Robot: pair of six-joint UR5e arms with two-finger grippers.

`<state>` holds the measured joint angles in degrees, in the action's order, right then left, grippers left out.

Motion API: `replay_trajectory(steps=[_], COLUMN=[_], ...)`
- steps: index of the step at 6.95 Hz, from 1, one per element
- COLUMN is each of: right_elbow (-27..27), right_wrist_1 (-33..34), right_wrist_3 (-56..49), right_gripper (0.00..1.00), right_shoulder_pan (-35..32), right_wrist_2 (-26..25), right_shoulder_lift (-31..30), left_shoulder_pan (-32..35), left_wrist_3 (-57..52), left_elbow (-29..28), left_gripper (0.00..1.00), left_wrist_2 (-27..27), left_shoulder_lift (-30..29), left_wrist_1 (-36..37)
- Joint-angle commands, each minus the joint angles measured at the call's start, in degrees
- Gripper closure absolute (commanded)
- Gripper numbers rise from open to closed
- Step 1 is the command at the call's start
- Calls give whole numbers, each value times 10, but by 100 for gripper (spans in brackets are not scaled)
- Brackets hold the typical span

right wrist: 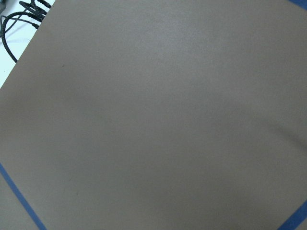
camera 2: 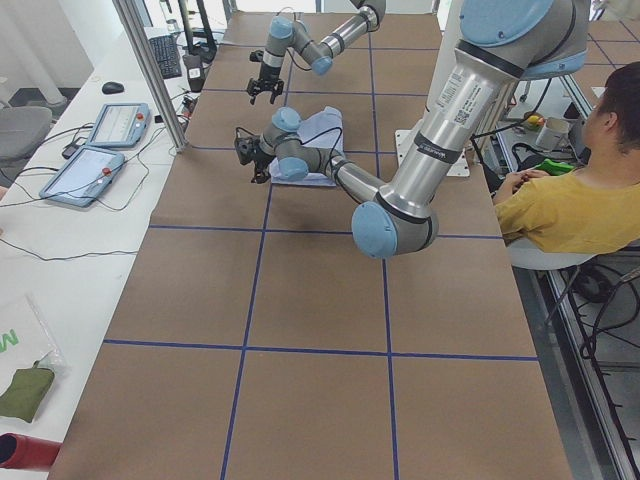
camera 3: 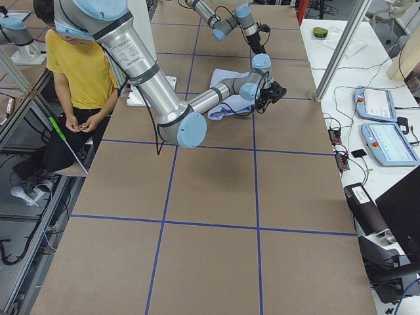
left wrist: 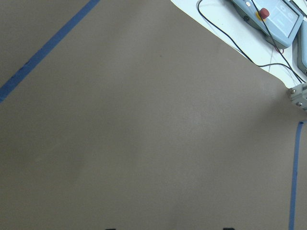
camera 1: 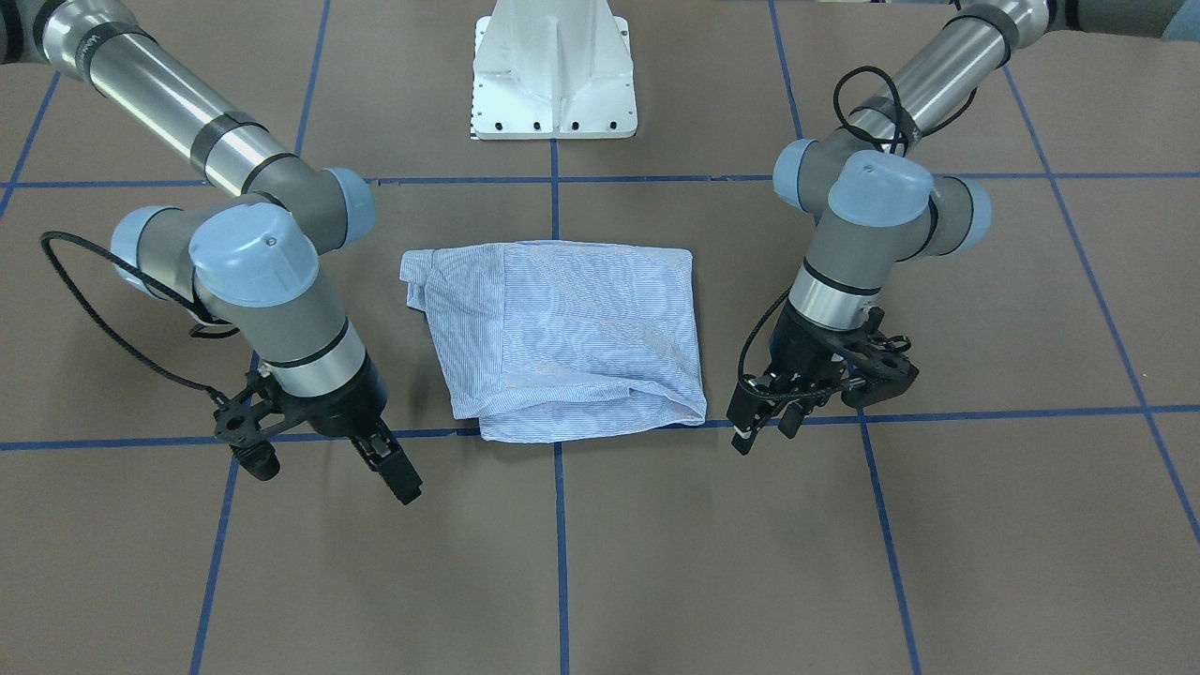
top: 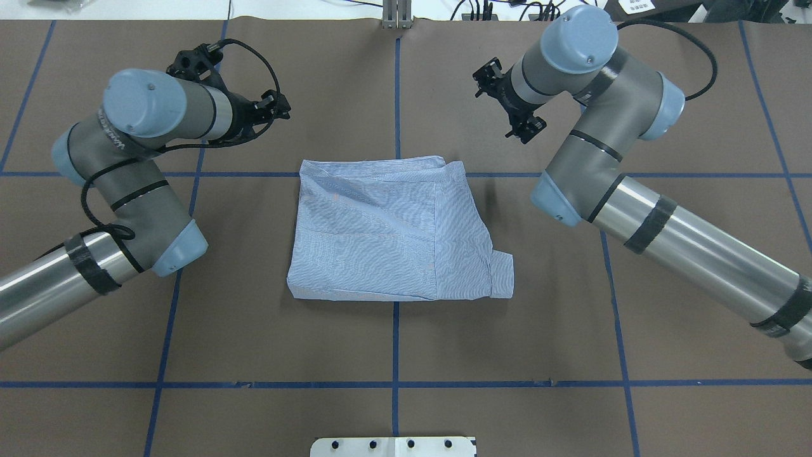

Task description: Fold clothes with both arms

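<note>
The clothes are one light blue-and-white striped shirt (camera 1: 562,337) (top: 393,235), folded into a rough square in the middle of the brown table. A cuff sticks out at its near right corner in the overhead view. My left gripper (camera 1: 767,436) (top: 276,108) hovers open beside the shirt's far left corner, holding nothing. Its fingertips barely show, wide apart, at the bottom of the left wrist view. My right gripper (camera 1: 394,473) (top: 525,129) hangs open off the shirt's far right corner, clear of the cloth. Both wrist views show mostly bare table.
The white pedestal base (camera 1: 555,75) (top: 393,446) stands at the robot's side of the table. Blue tape lines (top: 396,384) grid the surface. A seated person in a yellow shirt (camera 2: 580,200) (camera 3: 72,65) is beside the table. Control pendants (camera 2: 100,150) (camera 3: 380,118) lie on a white side bench.
</note>
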<state>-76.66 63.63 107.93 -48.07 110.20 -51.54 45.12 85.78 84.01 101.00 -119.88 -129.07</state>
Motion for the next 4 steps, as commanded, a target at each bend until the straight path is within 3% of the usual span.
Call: replay_trajectory(steps=[1, 3, 4], right_elbow=[-49, -51, -48], right_wrist_1=[3, 6, 15], right_wrist_3=[-201, -416, -525], right_gripper=[0, 0, 0], right_shoulder_pan=[-60, -159, -207], right_wrist_2=[50, 147, 195], right_shoulder_lift=[-83, -147, -182], left_shoulder_pan=[44, 127, 171], left_wrist_3=[-176, -388, -482], left_elbow=[83, 124, 116], left_gripper=[20, 1, 1], left_wrist_2=[87, 170, 196], left_shoulder_lift=[87, 175, 194], left_wrist_1=[0, 0, 1])
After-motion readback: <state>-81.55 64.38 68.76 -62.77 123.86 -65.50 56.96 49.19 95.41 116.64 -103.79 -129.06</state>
